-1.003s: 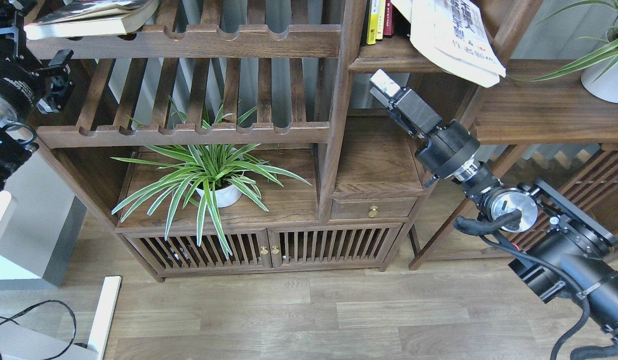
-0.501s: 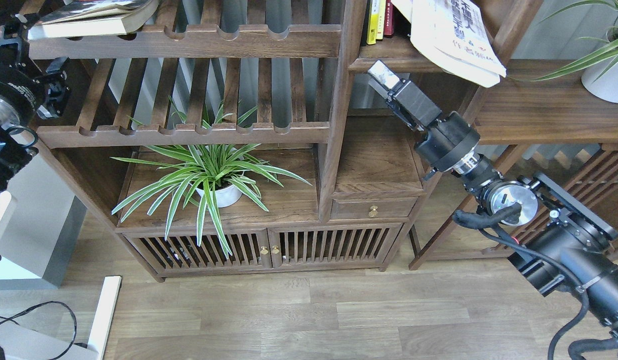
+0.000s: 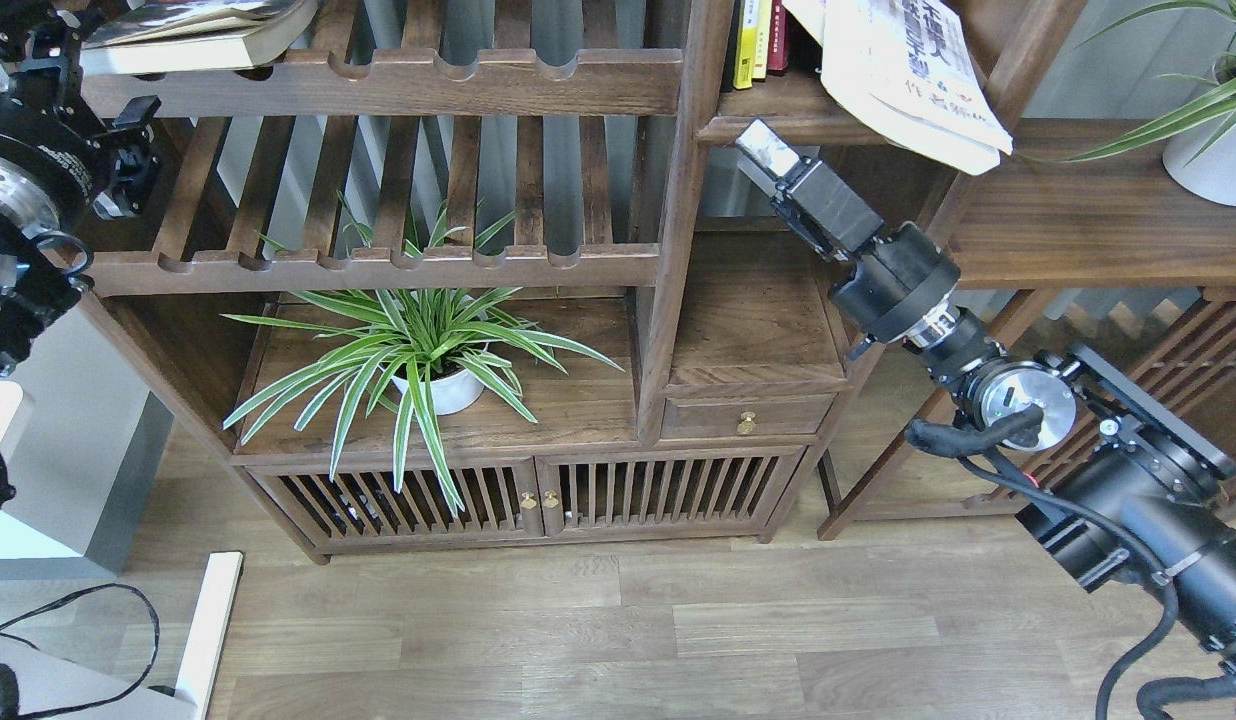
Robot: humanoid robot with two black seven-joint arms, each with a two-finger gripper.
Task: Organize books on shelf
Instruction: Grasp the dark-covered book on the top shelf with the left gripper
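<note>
The white book with blue characters (image 3: 903, 70) leans tilted in our shelf cubby (image 3: 768, 115), its lower corner hanging out past the front edge, beside slim yellow and red spines (image 3: 758, 40). Another book (image 3: 193, 35) lies flat on the slatted rack (image 3: 378, 85) at upper left. Our right hand (image 3: 763, 150) sits just below the cubby's edge, apart from the book; we cannot tell whether it is clenched. Our left hand (image 3: 18, 25) is near the flat book, its state unclear.

A spider plant in a white pot (image 3: 433, 385) stands on the cabinet top (image 3: 578, 410) beneath slatted racks (image 3: 378, 265). Below sit a brass-knobbed drawer (image 3: 746, 418) and slatted doors (image 3: 538, 495). Another potted plant (image 3: 1213, 150) stands at right.
</note>
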